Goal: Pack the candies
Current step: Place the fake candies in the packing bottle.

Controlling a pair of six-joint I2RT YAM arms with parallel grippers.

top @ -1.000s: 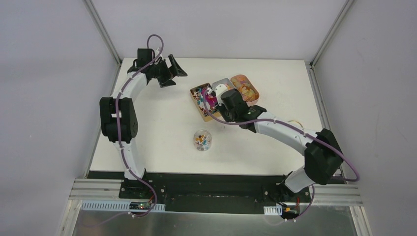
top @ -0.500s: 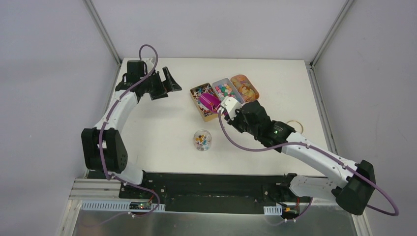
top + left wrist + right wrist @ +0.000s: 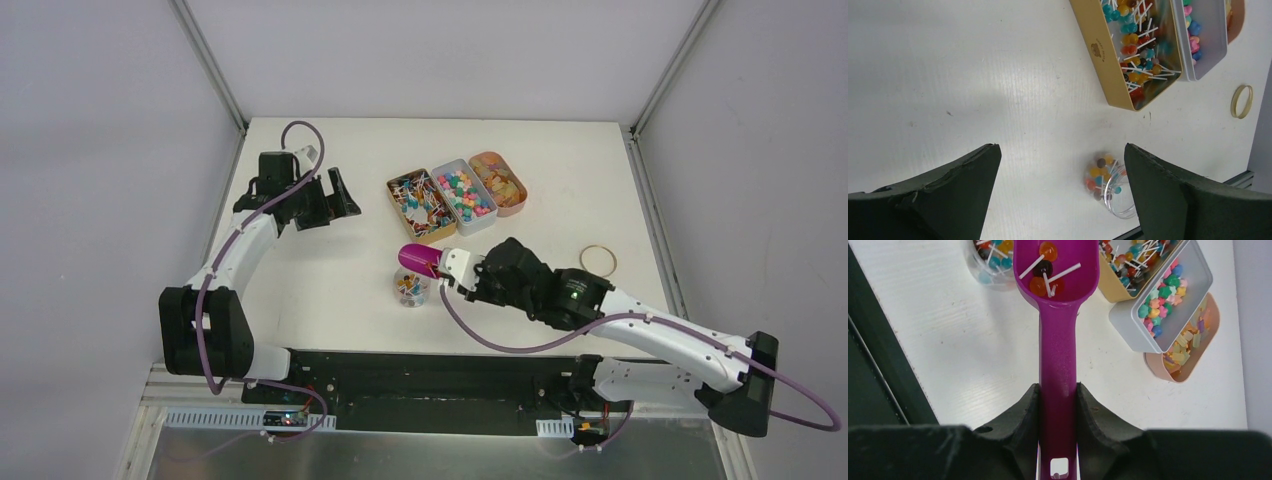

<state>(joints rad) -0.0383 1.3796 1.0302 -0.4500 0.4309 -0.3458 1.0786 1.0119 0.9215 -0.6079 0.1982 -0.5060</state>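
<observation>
Right wrist: my right pincer (image 3: 1058, 396) clamps the scoop (image 3: 1057, 315), now moved from the tin (image 3: 1099, 55) to beside the jar (image 3: 1123, 206); candies (image 3: 1045, 270) ready to tip.

I count two grippers on my screens: the left gripper (image 3: 1060, 147) and the right gripper (image 3: 1058, 388).

There are three tins: one gold (image 3: 1096, 52), one grey (image 3: 1129, 321) and one pink (image 3: 1159, 365). I see one clear jar (image 3: 1126, 207), one magenta scoop (image 3: 1058, 355) and one yellowish band (image 3: 1232, 101).

In the scoop's bowl I make out four lollipops (image 3: 1042, 268): one orange, one dark and two orange-red.

The candies (image 3: 1160, 297) in the tins and the jar are heaped too thick for me to count. I can only say there are dozens in the tins and far fewer in the jar.
</observation>
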